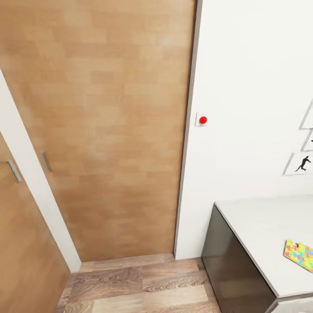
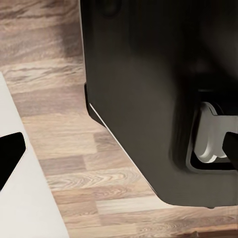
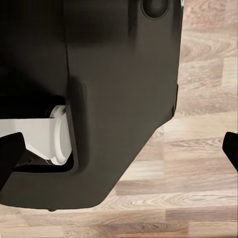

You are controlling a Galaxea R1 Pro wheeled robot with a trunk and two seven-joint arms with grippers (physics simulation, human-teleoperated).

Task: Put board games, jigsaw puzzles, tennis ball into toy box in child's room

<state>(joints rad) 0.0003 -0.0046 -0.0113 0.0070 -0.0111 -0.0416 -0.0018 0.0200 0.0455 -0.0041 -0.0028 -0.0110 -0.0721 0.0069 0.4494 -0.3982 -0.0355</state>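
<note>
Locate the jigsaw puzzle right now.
In the head view a jigsaw puzzle lies flat on the pale table at the lower right, cut by the picture's edge, below the wall posters and right of the wooden door.

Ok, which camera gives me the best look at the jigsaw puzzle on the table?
The head view. The jigsaw puzzle lies flat on the pale table at the frame's lower right, cut off by the edge. The two wrist views look down at the robot's dark base and the wood floor instead, so they add nothing on the puzzle.
</note>
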